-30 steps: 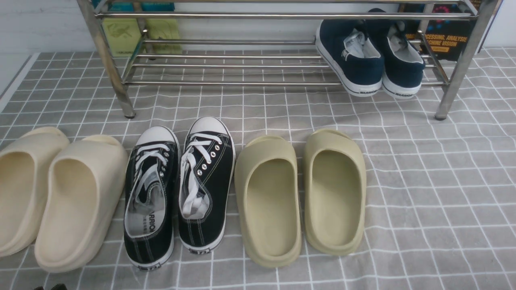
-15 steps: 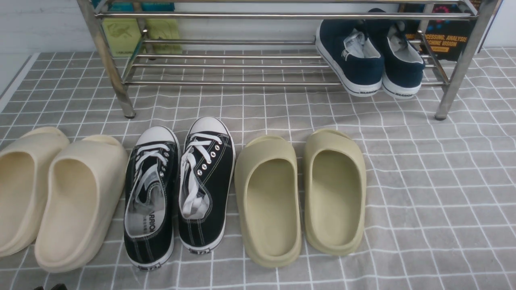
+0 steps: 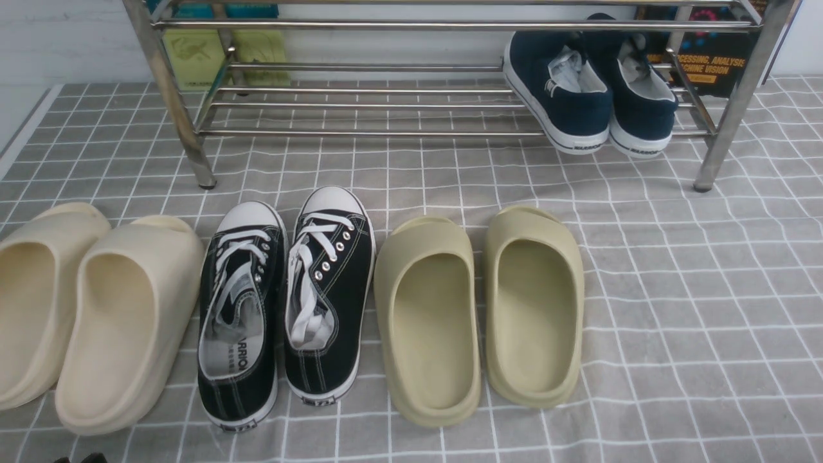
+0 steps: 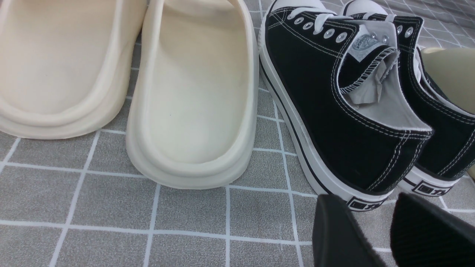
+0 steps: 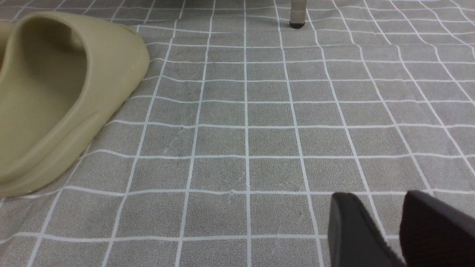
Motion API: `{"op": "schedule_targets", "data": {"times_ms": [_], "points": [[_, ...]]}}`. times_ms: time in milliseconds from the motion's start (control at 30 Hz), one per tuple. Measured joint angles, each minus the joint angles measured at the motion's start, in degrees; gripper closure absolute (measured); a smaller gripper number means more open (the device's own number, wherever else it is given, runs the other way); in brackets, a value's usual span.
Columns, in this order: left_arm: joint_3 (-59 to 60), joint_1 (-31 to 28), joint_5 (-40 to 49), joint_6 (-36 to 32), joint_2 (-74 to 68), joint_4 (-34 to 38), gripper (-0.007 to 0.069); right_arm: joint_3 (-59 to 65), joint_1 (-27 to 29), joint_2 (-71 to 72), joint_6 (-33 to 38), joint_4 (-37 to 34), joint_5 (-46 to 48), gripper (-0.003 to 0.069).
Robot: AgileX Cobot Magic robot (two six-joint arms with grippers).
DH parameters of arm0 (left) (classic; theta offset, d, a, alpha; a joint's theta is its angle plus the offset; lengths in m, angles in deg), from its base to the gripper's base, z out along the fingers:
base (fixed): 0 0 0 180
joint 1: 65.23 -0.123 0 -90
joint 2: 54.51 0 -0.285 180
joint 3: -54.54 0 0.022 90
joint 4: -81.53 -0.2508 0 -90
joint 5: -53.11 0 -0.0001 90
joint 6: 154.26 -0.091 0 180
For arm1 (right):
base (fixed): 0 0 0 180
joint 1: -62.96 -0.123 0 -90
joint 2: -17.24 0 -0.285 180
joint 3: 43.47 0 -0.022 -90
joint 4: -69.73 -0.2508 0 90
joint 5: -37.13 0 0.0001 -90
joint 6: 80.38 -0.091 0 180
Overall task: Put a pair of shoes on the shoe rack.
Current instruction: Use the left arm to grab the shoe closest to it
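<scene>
**Plainly at the start: shoes on the cloth, both grippers empty**

Front view: the pair of shoes stands side by side on the checked cloth, toes toward the shoe rack and well short of it. Beige slippers crowd its left side, the nearer one touching or almost touching it. Olive slippers lie just beside it on the right. Navy sneakers sit at the right end of the lower shelf, and the bars to their left hold no shoes. Neither arm reaches into the scene. I judge this the approach step, with no grasp yet made.

Left wrist view: the left gripper sits low behind the heels of the pair, close to the nearer heel but apart from it. Its jaws are parted by a moderate gap and hold nothing. The gap faces the heel end of the nearer shoe. The next move likely calls for easing forward so the jaws take the heel collar or a side wall. The beige slipper alongside leaves little room on that flank.

Right wrist view: the right gripper hovers over bare cloth, jaws likewise parted and empty. One olive slipper and a foot of the rack show ahead, but no black shoe. To take the second shoe, this arm would have to swing across past the olive pair.
</scene>
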Motion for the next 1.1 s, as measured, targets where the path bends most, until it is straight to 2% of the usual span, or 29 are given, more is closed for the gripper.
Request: {"op": "schedule_targets", "data": {"times_ms": [400,500,600,633,667,867,933,1033,1100], "points": [[0.00,0.00,-0.05,0.00,0.00,0.00,0.0386,0.00,0.00,0.00,0.00,0.00,0.00,0.0419],[0.00,0.00,-2.90,0.00,0.00,0.00,0.0386,0.00,0.00,0.00,0.00,0.00,0.00,0.0419],[0.00,0.00,-10.37,0.00,0.00,0.00,0.0386,0.00,0.00,0.00,0.00,0.00,0.00,0.0419],[0.00,0.00,-15.59,0.00,0.00,0.00,0.0386,0.00,0.00,0.00,0.00,0.00,0.00,0.0419],[0.00,0.00,-16.37,0.00,0.00,0.00,0.0386,0.00,0.00,0.00,0.00,0.00,0.00,0.0419],[0.00,0.00,-37.76,0.11,0.00,0.00,0.0386,0.00,0.00,0.00,0.00,0.00,0.00,0.0419],[0.00,0.00,-40.68,0.69,0.00,0.06,0.0386,0.00,0.00,0.00,0.00,0.00,0.00,0.0419],[0.00,0.00,-49.00,4.64,0.00,1.01,0.0386,0.00,0.00,0.00,0.00,0.00,0.00,0.0419],[0.00,0.00,-53.33,9.67,0.00,1.48,0.0386,0.00,0.00,0.00,0.14,0.00,0.00,0.0419]]}}
